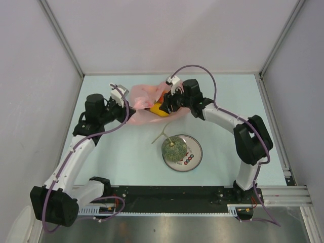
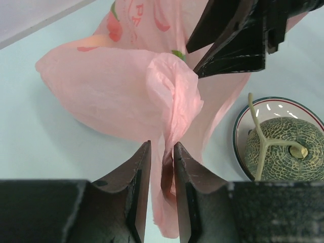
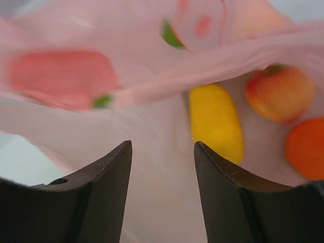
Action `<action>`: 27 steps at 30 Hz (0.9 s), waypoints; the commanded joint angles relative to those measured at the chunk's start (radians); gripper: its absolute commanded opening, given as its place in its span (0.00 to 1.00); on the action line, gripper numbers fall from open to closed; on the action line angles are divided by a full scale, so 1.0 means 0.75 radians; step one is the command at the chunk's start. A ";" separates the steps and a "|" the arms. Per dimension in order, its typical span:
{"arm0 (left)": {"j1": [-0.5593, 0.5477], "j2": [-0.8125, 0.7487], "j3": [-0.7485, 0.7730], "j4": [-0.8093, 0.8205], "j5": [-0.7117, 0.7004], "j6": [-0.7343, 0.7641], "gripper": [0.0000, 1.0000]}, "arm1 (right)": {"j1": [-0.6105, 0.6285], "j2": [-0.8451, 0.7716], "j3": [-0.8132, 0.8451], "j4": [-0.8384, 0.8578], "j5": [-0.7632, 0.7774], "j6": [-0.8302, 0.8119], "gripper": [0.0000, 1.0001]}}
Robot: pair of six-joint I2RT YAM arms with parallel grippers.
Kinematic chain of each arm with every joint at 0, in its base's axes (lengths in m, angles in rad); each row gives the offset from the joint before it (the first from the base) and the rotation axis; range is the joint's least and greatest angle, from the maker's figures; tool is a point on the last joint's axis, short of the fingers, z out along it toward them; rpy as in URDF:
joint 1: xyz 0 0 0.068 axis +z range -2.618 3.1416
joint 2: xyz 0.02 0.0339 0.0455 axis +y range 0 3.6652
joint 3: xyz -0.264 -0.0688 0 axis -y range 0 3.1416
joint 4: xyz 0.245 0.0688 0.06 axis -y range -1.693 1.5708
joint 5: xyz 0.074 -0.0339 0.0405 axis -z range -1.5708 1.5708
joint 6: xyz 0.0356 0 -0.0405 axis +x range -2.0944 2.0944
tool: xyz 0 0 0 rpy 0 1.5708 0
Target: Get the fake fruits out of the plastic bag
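The pink plastic bag (image 1: 144, 104) lies at the back middle of the table. My left gripper (image 1: 126, 109) is shut on a bunched fold of the bag (image 2: 174, 106) at its left side. My right gripper (image 1: 169, 104) is open at the bag's mouth, its fingertips (image 3: 124, 152) inside, holding nothing. In the right wrist view a yellow oval fruit (image 3: 215, 121), a peach-coloured fruit (image 3: 278, 93) and an orange ball (image 3: 306, 147) lie inside the bag. The netted melon (image 1: 174, 148) with its pale stem sits on the plate (image 1: 195, 154); it also shows in the left wrist view (image 2: 286, 149).
The round white plate with a printed rim stands in front of the bag, right of centre. Grey walls enclose the table on three sides. The arm bases sit on a black rail at the near edge.
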 commanded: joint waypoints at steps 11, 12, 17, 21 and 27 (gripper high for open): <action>0.095 -0.196 -0.130 -0.085 0.072 0.037 0.26 | -0.058 0.008 -0.004 -0.225 0.210 -0.290 0.69; 0.097 -0.200 -0.138 -0.089 0.076 0.051 0.25 | -0.050 0.041 0.006 -0.216 0.222 -0.318 0.72; 0.105 -0.192 -0.181 -0.095 0.084 0.098 0.02 | -0.040 0.135 0.080 -0.171 0.257 -0.362 0.87; 0.107 -0.177 -0.198 -0.103 0.091 0.125 0.00 | -0.038 0.215 0.162 -0.159 0.241 -0.390 0.92; 0.109 -0.161 -0.212 -0.118 0.070 0.147 0.01 | -0.044 0.384 0.338 -0.216 0.208 -0.407 0.95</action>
